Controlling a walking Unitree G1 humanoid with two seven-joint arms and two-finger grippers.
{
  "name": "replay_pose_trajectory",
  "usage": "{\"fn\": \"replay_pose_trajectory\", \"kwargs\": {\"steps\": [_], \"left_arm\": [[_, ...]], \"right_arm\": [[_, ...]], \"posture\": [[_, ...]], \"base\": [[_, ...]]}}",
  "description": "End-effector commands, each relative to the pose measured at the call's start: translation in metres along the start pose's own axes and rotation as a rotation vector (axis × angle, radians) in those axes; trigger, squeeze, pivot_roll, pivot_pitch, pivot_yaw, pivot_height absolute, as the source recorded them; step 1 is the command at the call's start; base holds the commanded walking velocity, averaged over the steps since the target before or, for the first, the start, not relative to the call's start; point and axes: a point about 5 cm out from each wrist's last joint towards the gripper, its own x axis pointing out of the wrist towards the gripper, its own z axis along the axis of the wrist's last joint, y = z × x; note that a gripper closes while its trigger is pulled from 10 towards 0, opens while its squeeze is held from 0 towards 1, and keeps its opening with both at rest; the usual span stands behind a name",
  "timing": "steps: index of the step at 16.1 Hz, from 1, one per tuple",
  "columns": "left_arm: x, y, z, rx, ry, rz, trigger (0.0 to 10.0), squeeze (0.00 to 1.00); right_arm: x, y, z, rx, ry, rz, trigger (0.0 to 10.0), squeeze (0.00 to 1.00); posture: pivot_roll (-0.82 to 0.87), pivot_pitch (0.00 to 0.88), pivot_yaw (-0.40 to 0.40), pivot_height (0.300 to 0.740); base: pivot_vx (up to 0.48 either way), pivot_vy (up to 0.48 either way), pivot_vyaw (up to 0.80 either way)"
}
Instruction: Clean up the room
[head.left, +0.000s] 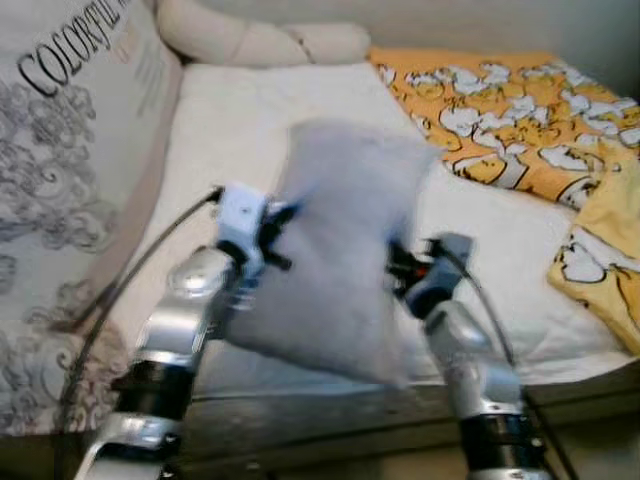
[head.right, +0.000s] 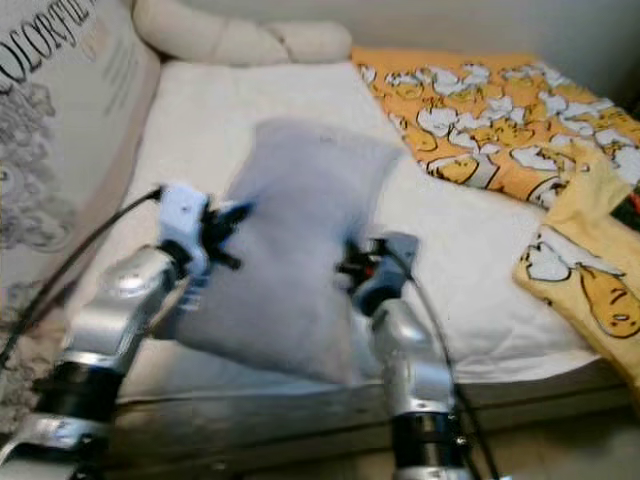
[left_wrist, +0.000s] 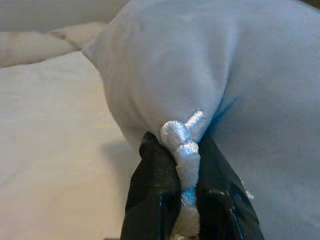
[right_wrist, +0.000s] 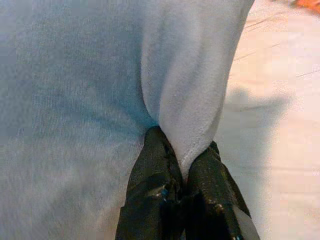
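We held a pale grey pillow (head.left: 340, 250) up at the centre of the frame, over the white sheet of the bed (head.left: 230, 120), with our left pincer (left_wrist: 182, 165) clamped on a knotted cord at the pillow's edge and our right pincer (right_wrist: 182, 170) pinching a fold of its fabric on the opposite side. A large printed cushion (head.left: 70, 180) leaned along the left of the frame, a cream bolster (head.left: 260, 42) lay across the top, and a yellow patterned blanket (head.left: 500, 110) spread over the upper right.

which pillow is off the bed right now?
The plain grey pillow, pinched between left end effector and right end effector; the printed cushion and cream bolster rest on it.
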Motion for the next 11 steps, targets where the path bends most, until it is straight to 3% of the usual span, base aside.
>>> {"fn": "replay_pose_trajectory", "kwargs": {"steps": [1, 5, 11], "left_arm": [[0.0043, -0.0028, 0.0128, 0.006, -0.05, -0.003, 10.0, 0.0], [0.0056, -0.0022, 0.0136, 0.002, -0.051, 0.001, 10.0, 0.0], [0.0071, 0.0009, 0.0157, -0.007, -0.055, 0.015, 10.0, 0.0]], "right_arm": [[-0.0009, -0.009, 0.0122, -0.01, -0.038, -0.027, 10.0, 0.0], [0.0, -0.0104, 0.0145, -0.011, -0.041, -0.035, 10.0, 0.0], [0.0024, -0.0114, 0.0157, -0.016, -0.039, -0.032, 10.0, 0.0]], "posture": [[0.04, 0.0, -0.015, 0.74], [0.04, 0.0, -0.015, 0.74], [0.04, 0.0, -0.01, 0.74]], "base": [[0.0, 0.311, 0.0], [0.0, 0.307, 0.0], [0.0, 0.0, 0.0]]}}
